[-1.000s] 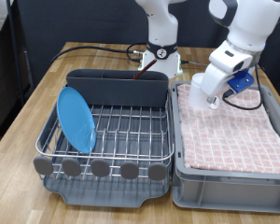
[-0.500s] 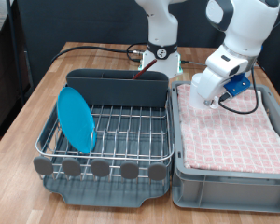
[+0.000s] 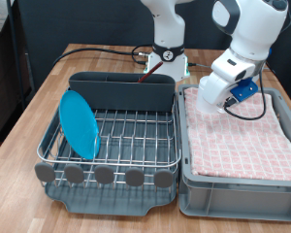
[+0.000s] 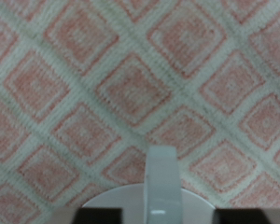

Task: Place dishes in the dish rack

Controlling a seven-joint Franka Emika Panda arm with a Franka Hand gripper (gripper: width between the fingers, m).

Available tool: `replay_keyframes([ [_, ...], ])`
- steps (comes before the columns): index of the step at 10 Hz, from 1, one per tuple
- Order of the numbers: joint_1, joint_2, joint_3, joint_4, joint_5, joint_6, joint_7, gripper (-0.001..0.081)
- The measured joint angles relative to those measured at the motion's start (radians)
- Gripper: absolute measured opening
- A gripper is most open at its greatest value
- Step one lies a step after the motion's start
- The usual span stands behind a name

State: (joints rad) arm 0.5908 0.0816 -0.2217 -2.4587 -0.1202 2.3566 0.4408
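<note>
The bright-blue plate [image 3: 79, 123] stands on edge in the dish rack [image 3: 107, 176], at the exterior view's left of its wire grid. A slim reddish-brown spoon tip [image 3: 143, 79] shows at the rim of the grey cutlery compartment [image 3: 121, 93]. My gripper [image 3: 214, 98] is closing on the white mug [image 3: 211, 91], which stands on the far left corner of the pink checkered cloth [image 3: 238, 141]. In the wrist view the mug's handle and rim [image 4: 161, 183] sit close under the camera, over the cloth [image 4: 131, 84]. My fingers show dark at the bottom.
The grey crate [image 3: 233, 197] with the cloth stands to the exterior view's right of the rack, touching it. The robot base [image 3: 167, 56] and black cables [image 3: 97, 50] lie behind the rack. The wooden table [image 3: 19, 146] extends to the exterior view's left.
My arm has lowered slightly and shifted a little to the exterior view's left. The plate and rack have not moved.
</note>
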Motion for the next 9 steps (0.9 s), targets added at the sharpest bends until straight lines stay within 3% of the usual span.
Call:
replay_keyframes([
  [1, 0.000, 0.000, -0.001, -0.003, 0.001, 0.003, 0.000, 0.0184],
  [2, 0.000, 0.000, -0.001, -0.006, 0.002, 0.007, 0.000, 0.0067],
  [6, 0.000, 0.000, -0.001, -0.008, 0.004, 0.013, 0.001, 0.0069],
  [9, 0.000, -0.024, -0.003, 0.018, 0.010, -0.024, 0.024, 0.0069],
])
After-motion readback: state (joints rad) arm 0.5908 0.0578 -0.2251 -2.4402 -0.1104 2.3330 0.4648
